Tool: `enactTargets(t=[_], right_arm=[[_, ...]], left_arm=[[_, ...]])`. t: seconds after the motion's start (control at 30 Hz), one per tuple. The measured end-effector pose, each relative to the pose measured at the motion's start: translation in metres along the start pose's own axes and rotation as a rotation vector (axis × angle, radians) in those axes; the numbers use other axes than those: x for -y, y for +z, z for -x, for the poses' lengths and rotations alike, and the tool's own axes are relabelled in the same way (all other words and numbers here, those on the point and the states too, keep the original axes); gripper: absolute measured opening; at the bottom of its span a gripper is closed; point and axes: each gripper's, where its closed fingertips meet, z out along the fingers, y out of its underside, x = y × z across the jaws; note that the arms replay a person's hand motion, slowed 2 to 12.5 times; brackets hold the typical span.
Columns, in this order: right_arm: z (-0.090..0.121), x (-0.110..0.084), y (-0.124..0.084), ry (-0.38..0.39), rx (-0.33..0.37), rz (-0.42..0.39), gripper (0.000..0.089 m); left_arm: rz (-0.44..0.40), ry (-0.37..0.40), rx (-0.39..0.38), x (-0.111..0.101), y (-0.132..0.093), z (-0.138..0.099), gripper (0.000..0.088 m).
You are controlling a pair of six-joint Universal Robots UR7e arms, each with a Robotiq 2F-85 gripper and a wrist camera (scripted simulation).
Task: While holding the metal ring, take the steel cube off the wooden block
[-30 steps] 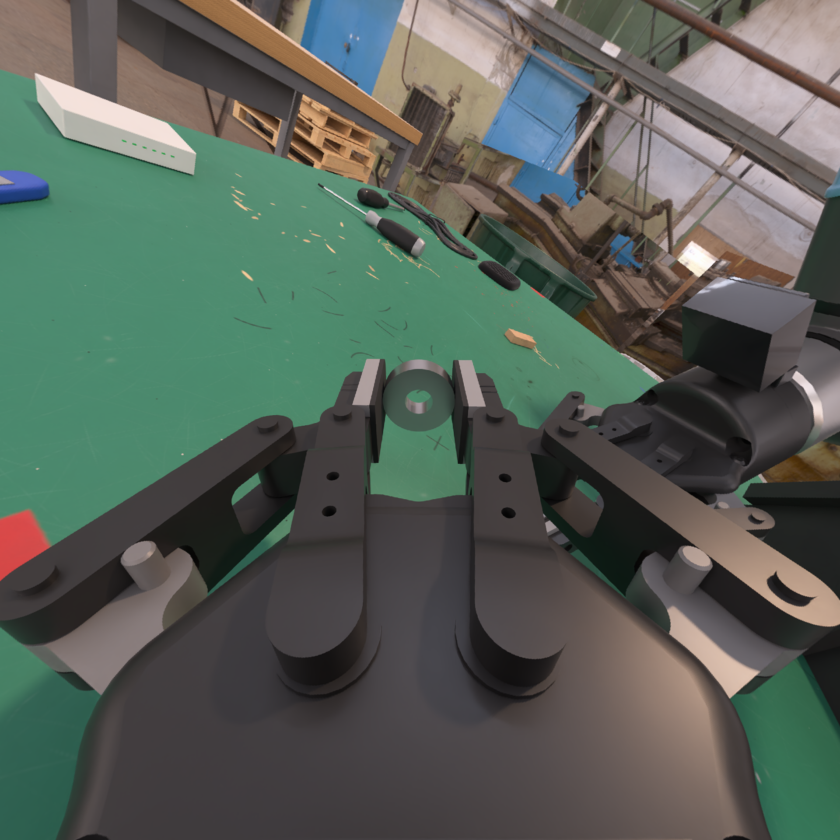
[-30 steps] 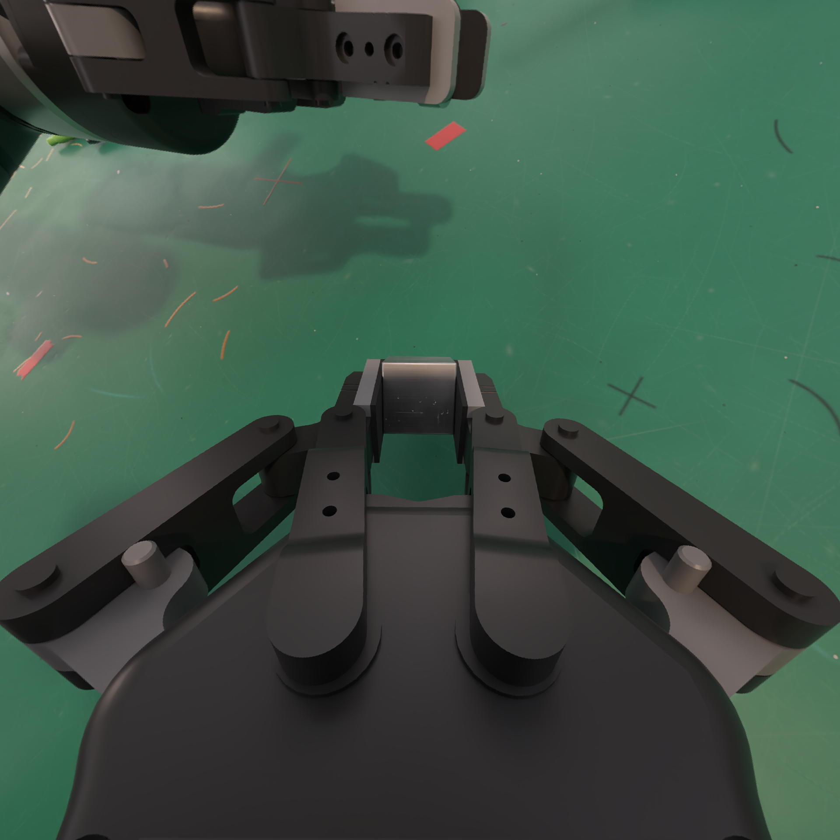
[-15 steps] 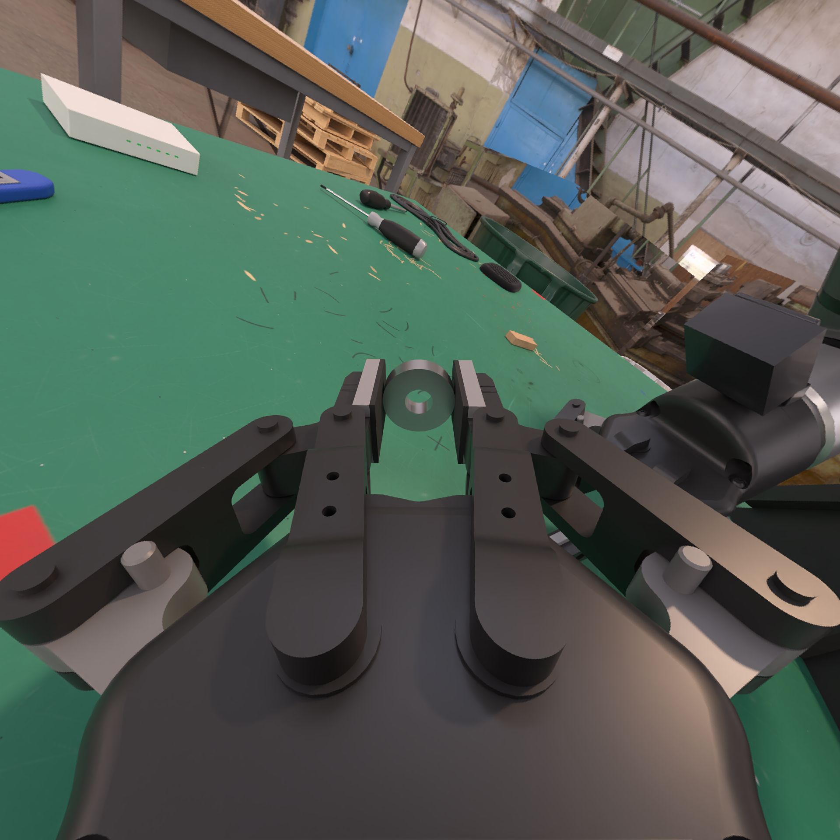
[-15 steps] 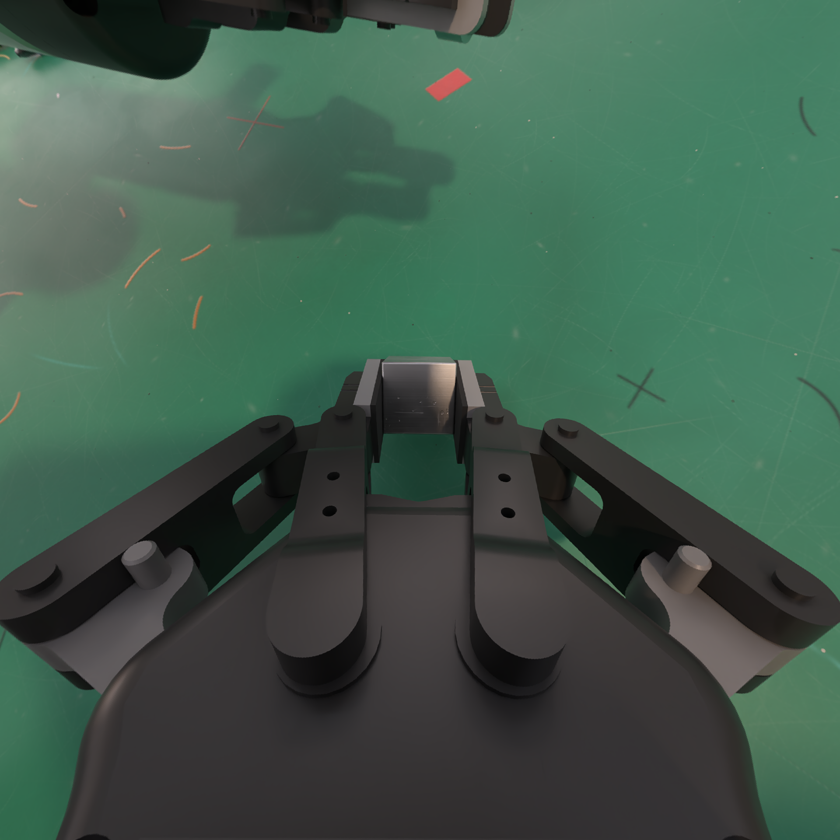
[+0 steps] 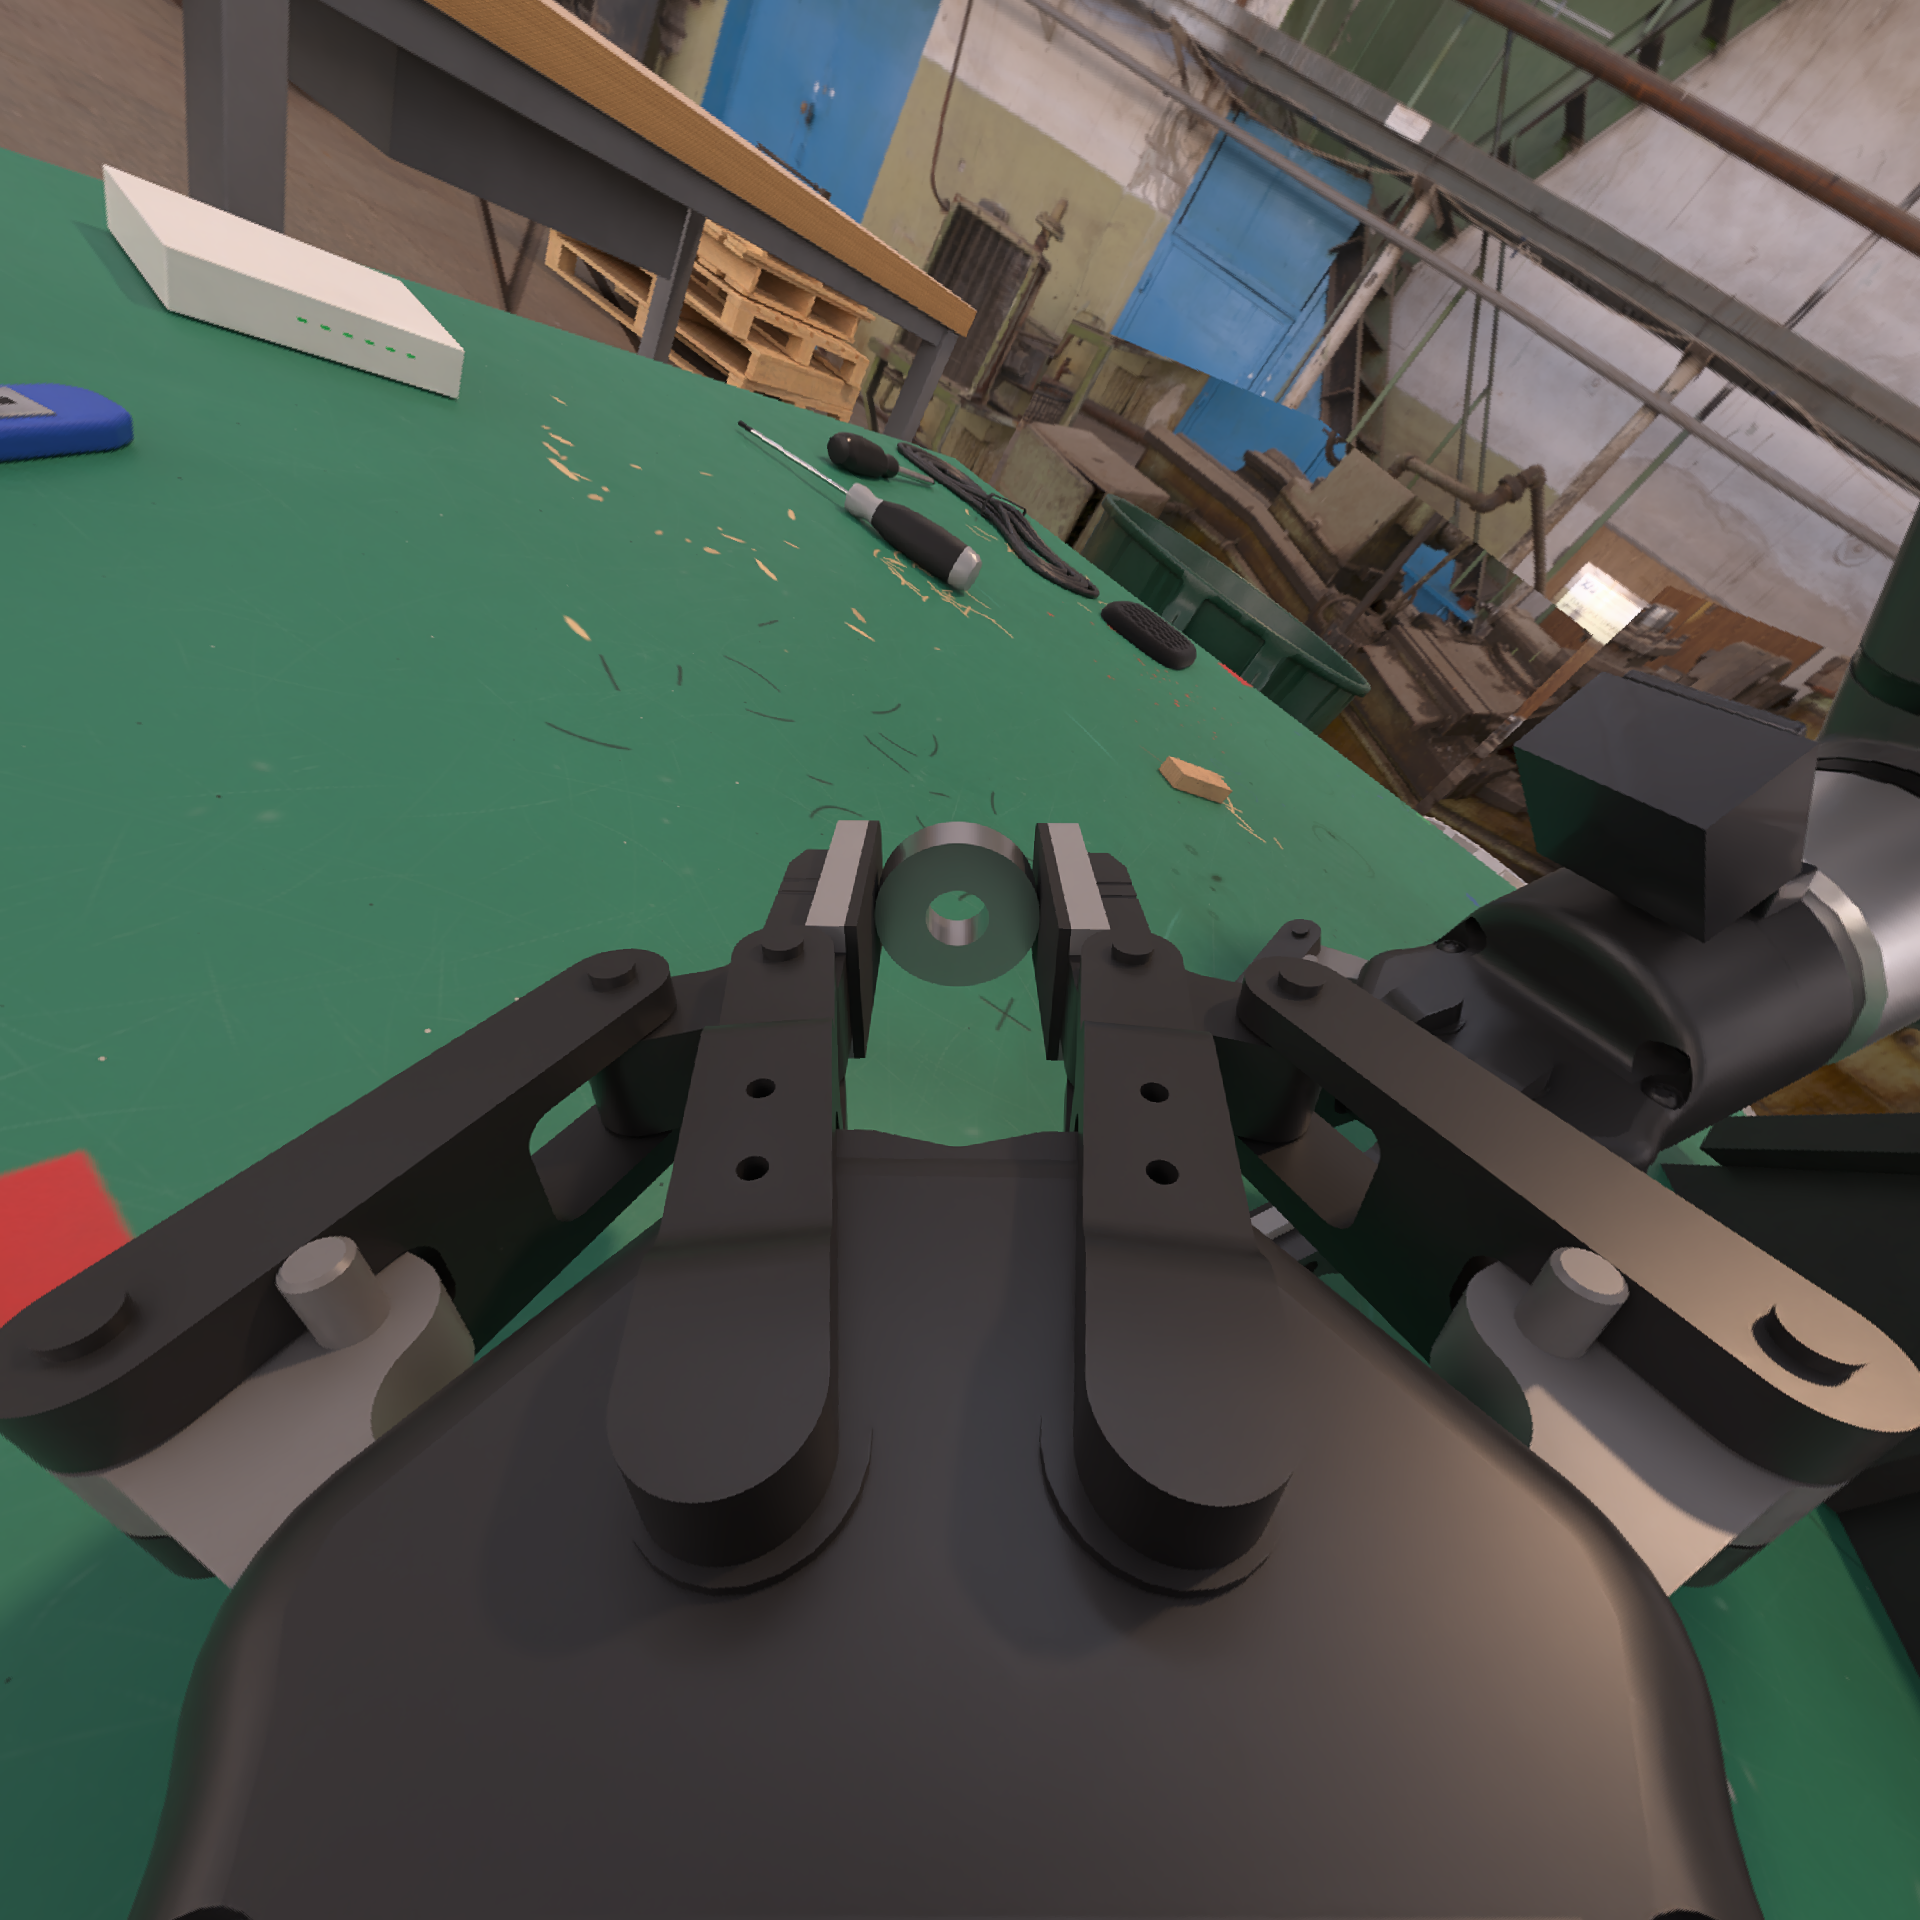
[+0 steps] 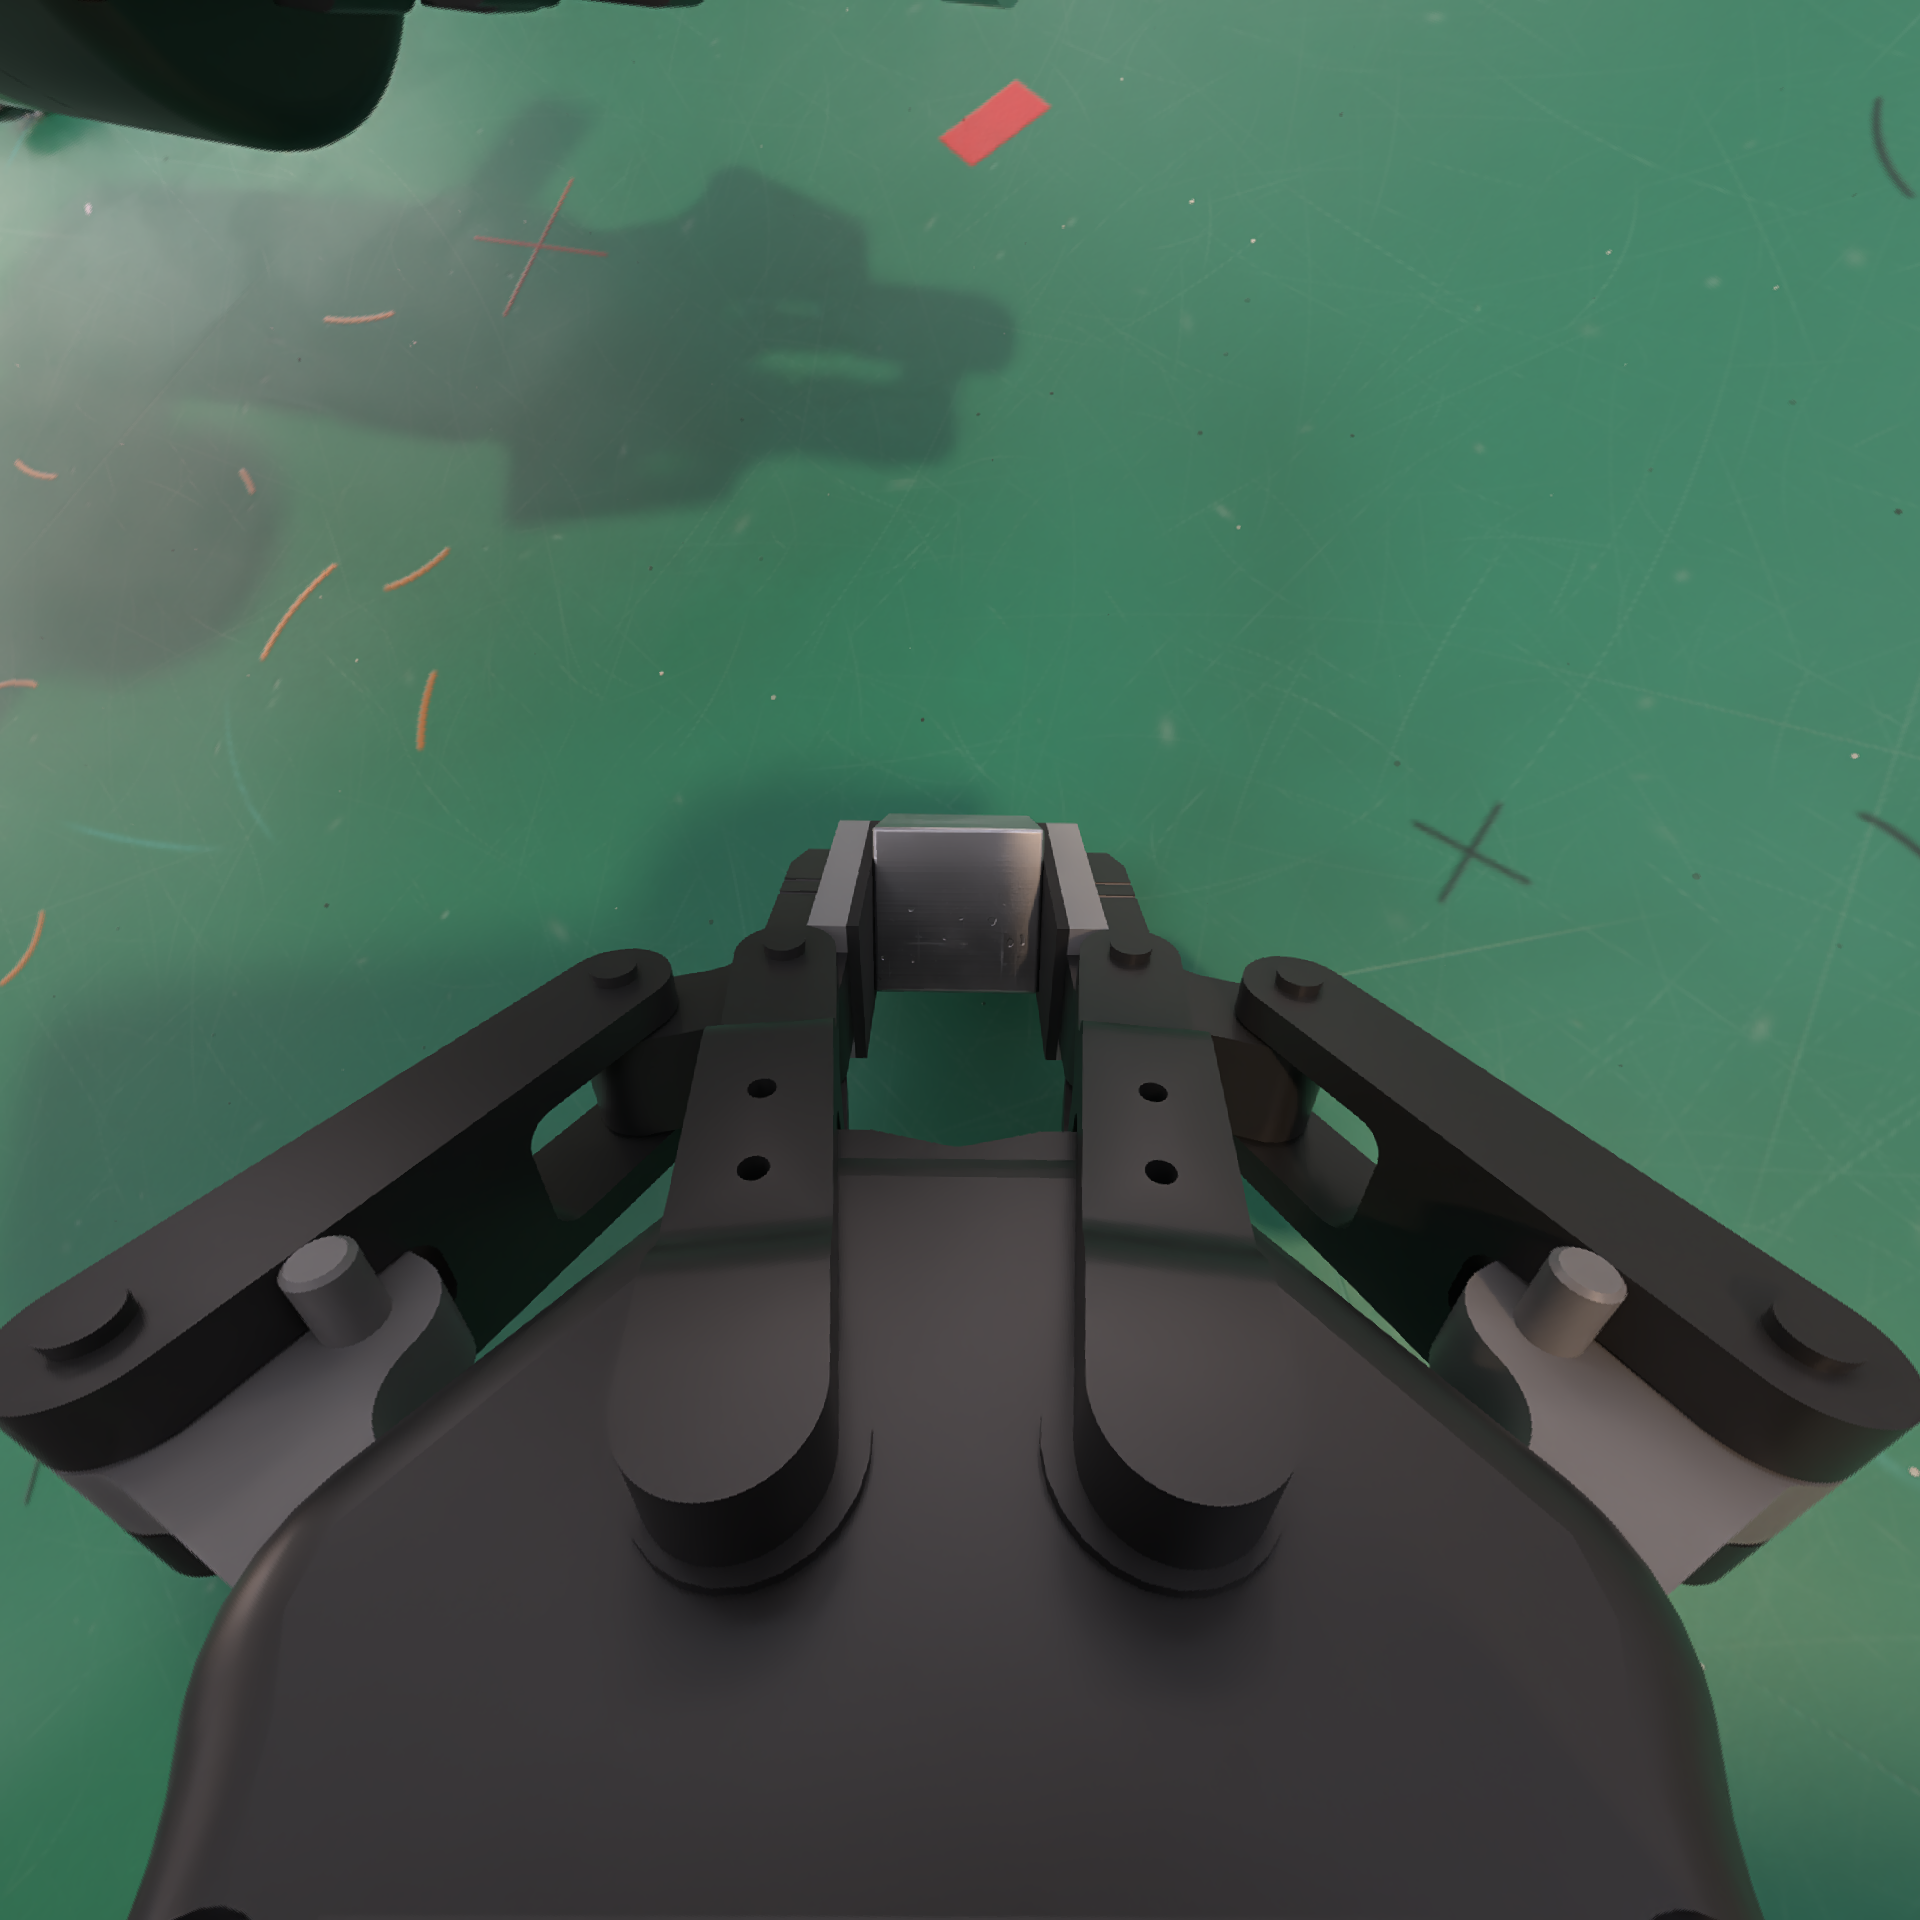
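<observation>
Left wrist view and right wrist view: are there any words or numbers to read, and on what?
No words or numbers can be read in either view.
white box: a row of green dots, no letters.
blue object: a grey patch, cut off, unreadable.
green table: only cross marks.

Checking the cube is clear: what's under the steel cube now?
Only bare green mat shows around the steel cube, shut in the right gripper. No wooden block in that view. The spot straight beneath is covered by the cube itself.
</observation>
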Motion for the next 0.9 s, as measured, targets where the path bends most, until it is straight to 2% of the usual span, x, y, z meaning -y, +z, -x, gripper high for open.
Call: enactTargets(t=[0.9], right_arm=[[0.0005,-0.0002,-0.0004,0.012,0.014,0.000,0.0255]], left_arm=[[0.012,-0.006,0.005,-0.0014,0.0013,0.0012,0.0260]])
